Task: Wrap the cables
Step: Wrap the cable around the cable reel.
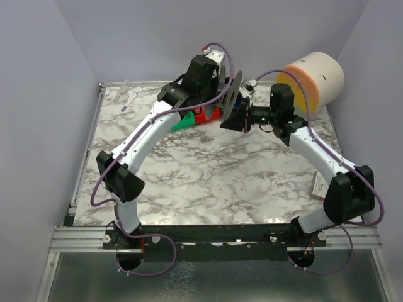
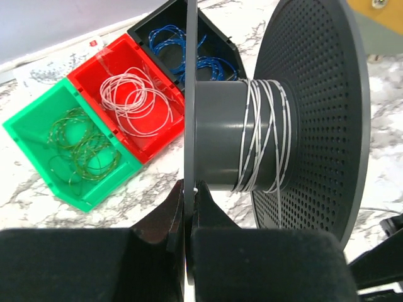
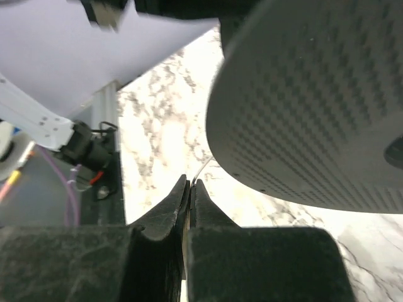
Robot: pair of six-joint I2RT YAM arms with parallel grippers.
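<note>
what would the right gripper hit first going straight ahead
Likely the spool's perforated flange, just ahead-right of the right gripper; depth is unclear, so it might slip past onto the marble table.

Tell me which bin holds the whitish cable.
The red bin, the middle of three: its coil is whitish, while the green bin holds green cable and the black bin blue cable.
</note>
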